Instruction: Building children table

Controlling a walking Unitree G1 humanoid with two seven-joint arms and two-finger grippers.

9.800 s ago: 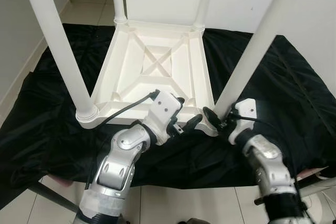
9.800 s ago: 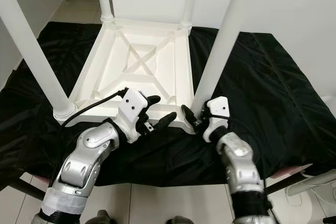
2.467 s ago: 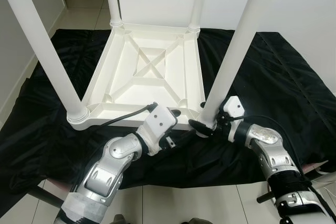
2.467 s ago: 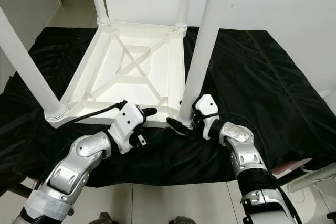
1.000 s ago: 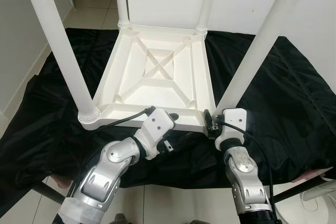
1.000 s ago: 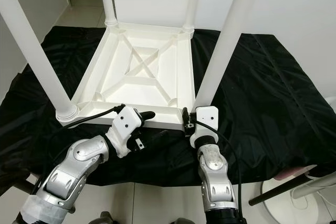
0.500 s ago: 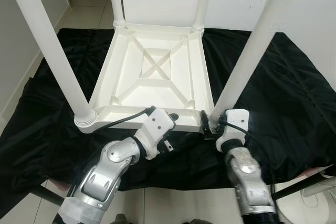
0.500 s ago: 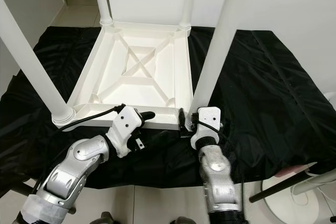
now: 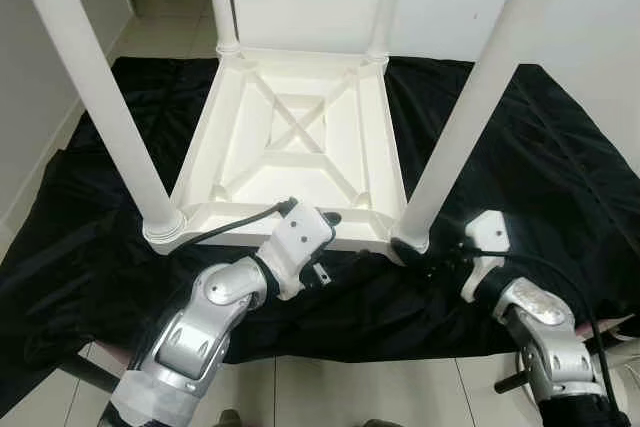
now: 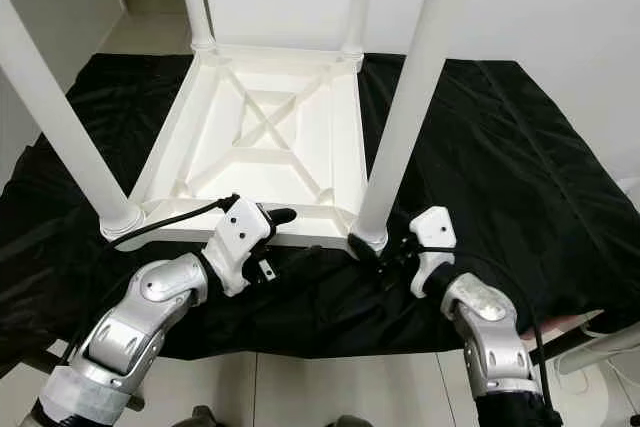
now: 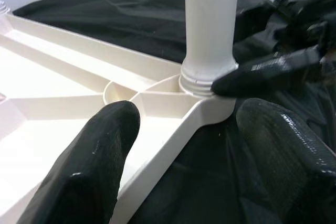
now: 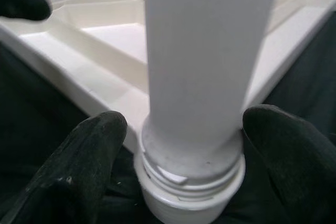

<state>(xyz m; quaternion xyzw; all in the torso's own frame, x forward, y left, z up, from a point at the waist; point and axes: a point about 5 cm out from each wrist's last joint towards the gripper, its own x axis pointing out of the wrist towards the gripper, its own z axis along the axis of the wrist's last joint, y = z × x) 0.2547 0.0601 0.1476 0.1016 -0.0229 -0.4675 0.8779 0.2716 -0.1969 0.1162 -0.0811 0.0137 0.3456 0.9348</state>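
A white children's table (image 9: 300, 127) lies upside down on a black cloth (image 9: 530, 157), its legs pointing up. My right gripper (image 12: 186, 145) is at the foot of the near right leg (image 9: 460, 117). It is open, with one finger on each side of the leg's screw collar (image 12: 189, 171) and close against it. My left gripper (image 9: 338, 239) is open at the middle of the table's near rim (image 11: 173, 129). One of its fingers (image 11: 100, 150) lies over the ribbed underside and the other finger (image 11: 283, 145) over the cloth.
The near left leg (image 9: 90, 87) rises close to my left arm, and two more legs stand at the far corners. Tiled floor (image 9: 330, 392) runs along the cloth's near edge. A grey wall (image 9: 30, 77) is at the left, and dark rods lie at the bottom corners.
My right arm has swung from in front of the near right leg round to its right side, fingers still at the collar. The left gripper has stayed at the near rim.
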